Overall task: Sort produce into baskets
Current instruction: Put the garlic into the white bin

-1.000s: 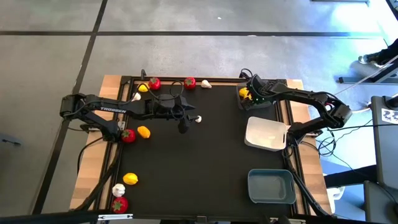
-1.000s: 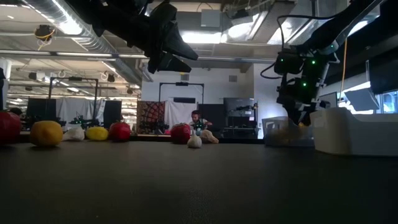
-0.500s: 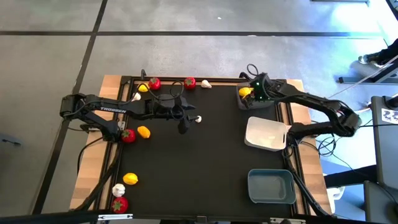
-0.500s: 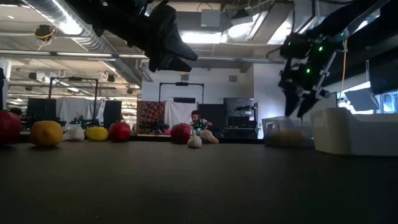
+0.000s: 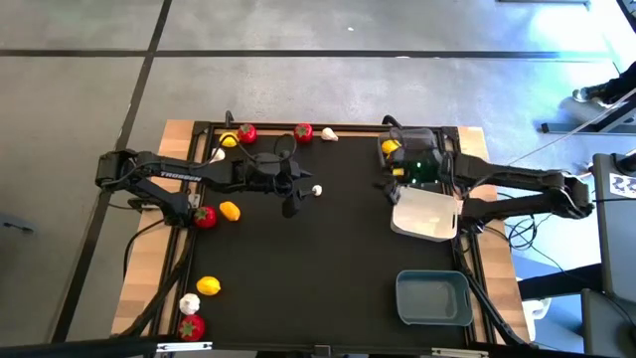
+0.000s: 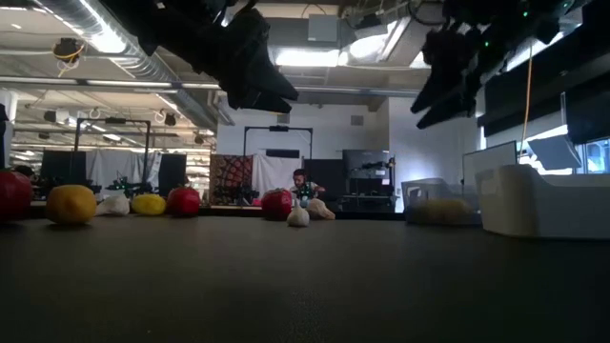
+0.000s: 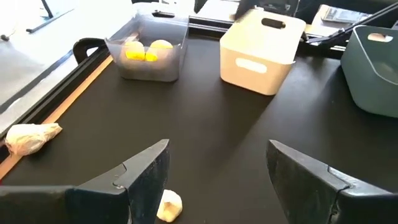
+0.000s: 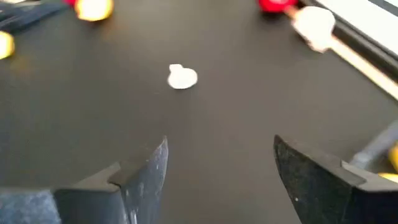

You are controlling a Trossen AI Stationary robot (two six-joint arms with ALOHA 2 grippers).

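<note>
Left pincer (image 7: 211, 180) open, empty, garlic bulb (image 7: 166, 205) just below its near finger. Right pincer (image 8: 217, 180) open, empty, well apart from it; left arm nearer.

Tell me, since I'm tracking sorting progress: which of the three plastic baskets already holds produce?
The dark grey plastic basket at the table's far right corner: yellow lemons lie inside it. The white basket and the blue-grey basket look empty.

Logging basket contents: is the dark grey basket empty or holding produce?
Holding produce: the left wrist view shows two yellow lemons inside the dark grey basket.
</note>
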